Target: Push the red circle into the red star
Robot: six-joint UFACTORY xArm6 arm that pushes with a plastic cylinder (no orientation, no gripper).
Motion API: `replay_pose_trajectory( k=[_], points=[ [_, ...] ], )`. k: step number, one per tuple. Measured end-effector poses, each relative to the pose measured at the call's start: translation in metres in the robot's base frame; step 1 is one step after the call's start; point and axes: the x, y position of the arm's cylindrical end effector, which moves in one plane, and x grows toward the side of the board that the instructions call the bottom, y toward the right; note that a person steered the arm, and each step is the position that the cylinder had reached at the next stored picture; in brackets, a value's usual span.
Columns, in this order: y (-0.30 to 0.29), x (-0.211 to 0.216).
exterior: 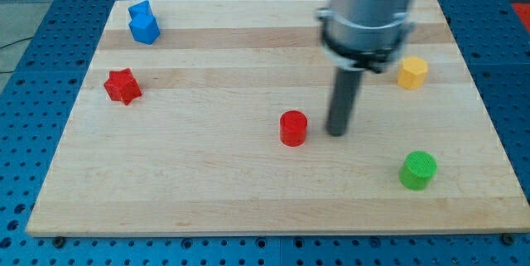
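The red circle (292, 128) stands near the middle of the wooden board (207, 200). The red star (122, 86) lies far off toward the view's left, a little higher up. My tip (335, 133) is down on the board just to the right of the red circle, a small gap apart from it. The rod hangs from the grey arm body (370, 9) at the view's top.
A blue block (143, 24) of irregular shape sits at the top left. A yellow hexagon-like block (411, 73) is at the right, partly beside the arm. A green circle (418, 171) is at the lower right. Blue perforated table surrounds the board.
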Motion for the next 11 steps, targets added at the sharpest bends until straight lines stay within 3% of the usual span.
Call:
replay_pose_trajectory(
  k=[1,2,3,4,6,7,9,11],
  points=[
    [-0.067,0.004],
    [-0.087,0.033],
    [-0.16,0.02],
    [-0.167,0.01],
    [-0.106,-0.012],
    [-0.167,-0.038],
    [-0.18,-0.02],
    [-0.234,-0.06]
  ],
)
